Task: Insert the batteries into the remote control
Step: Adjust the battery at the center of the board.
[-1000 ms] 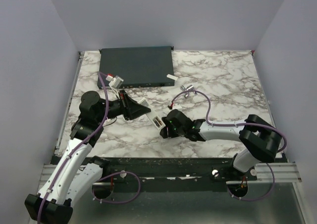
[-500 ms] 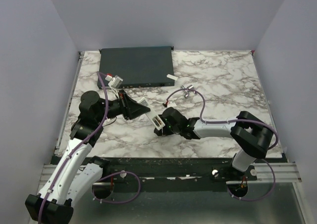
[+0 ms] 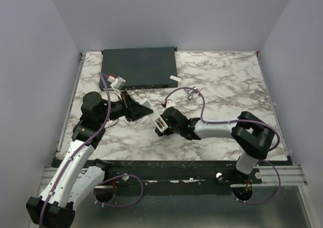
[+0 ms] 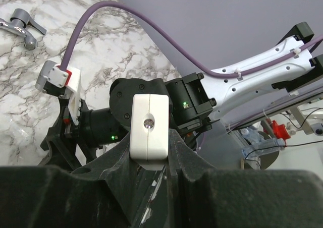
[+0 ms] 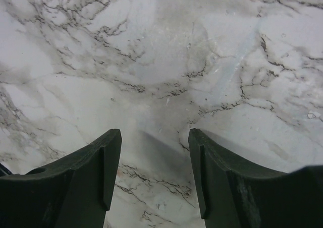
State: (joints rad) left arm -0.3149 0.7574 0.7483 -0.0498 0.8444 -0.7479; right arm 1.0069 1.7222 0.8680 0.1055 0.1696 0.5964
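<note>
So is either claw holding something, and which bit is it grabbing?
The left claw squeezes the white remote control by its front and back faces, near one end. The right claw is open and empty.

The left arm (image 3: 75,155) was seen rising from its base at the near left, bent at a raised elbow and turned toward the right. At its end the left gripper (image 3: 147,112) was pointed right, its jaws clamped tight on one end of the remote control (image 4: 149,123). The right arm (image 3: 217,130) was folded sharply at the near right, with its forearm stretched low and leftward toward the middle. The right gripper (image 3: 162,124) was angled downward, its fingers (image 5: 108,162) parted with a clear gap between them. The two grippers were positioned close together, the right one just near and right of the left.
</note>
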